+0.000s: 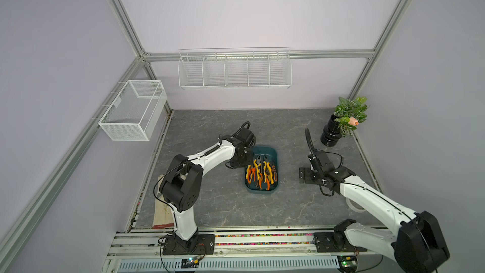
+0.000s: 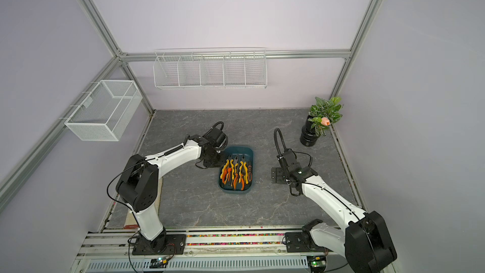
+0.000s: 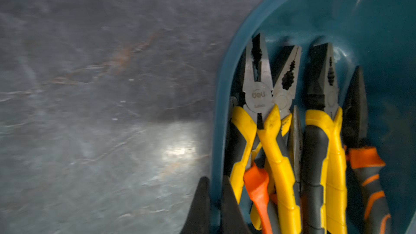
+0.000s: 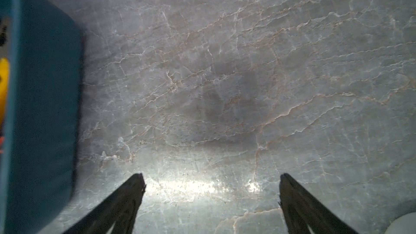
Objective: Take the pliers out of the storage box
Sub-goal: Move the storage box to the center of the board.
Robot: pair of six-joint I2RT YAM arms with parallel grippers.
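- The left gripper is clamped narrowly on the wall of the storage box, at the box's ten o'clock seen from above.
- The pliers lie inside the box, side by side, noses toward twelve.
- The right gripper gapes wide and empty over the bare table, at the box's three o'clock.

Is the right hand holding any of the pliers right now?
No, the right hand is open above the table, fingers wide apart with nothing between them.
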